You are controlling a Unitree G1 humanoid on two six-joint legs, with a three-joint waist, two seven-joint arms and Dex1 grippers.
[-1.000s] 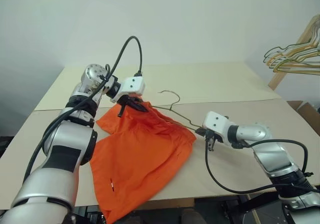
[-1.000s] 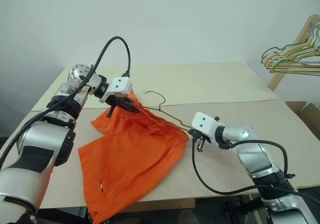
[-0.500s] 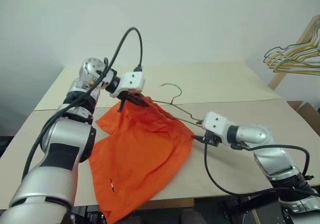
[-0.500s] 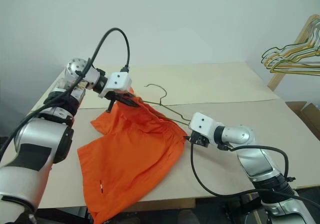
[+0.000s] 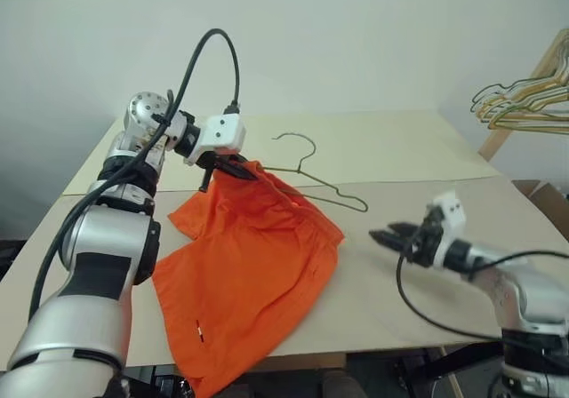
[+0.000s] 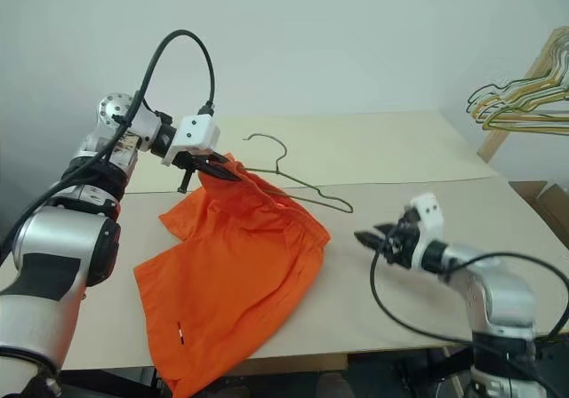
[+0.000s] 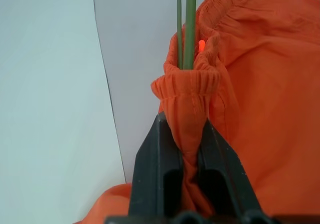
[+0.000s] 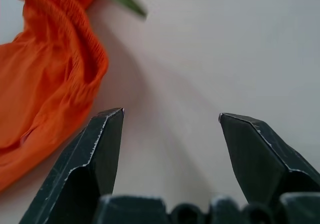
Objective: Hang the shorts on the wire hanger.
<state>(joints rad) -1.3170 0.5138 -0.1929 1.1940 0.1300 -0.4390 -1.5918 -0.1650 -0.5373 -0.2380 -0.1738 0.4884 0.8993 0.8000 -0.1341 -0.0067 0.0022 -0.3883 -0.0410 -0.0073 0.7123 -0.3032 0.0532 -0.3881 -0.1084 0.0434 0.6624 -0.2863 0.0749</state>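
My left tool is clenched on a bunched fold of the shorts' elastic waistband, holding that corner lifted above the worktop while the rest of the orange fabric drapes down and spreads toward the near edge. In the left wrist view the two thin wires of the wire hanger run straight out of the gathered waistband just past my fingertips, so one end of the hanger sits inside the cloth I am pinching. From there its long axis runs away to my right, hook rising in the middle, far tip poking out beyond the shorts and hanging free. My right tool is released, jaws spread with nothing between them, near that free tip but apart from it, tips aimed back toward the shorts. I judge the right arm better placed to take the hanger's exposed end or the waistband's free side.
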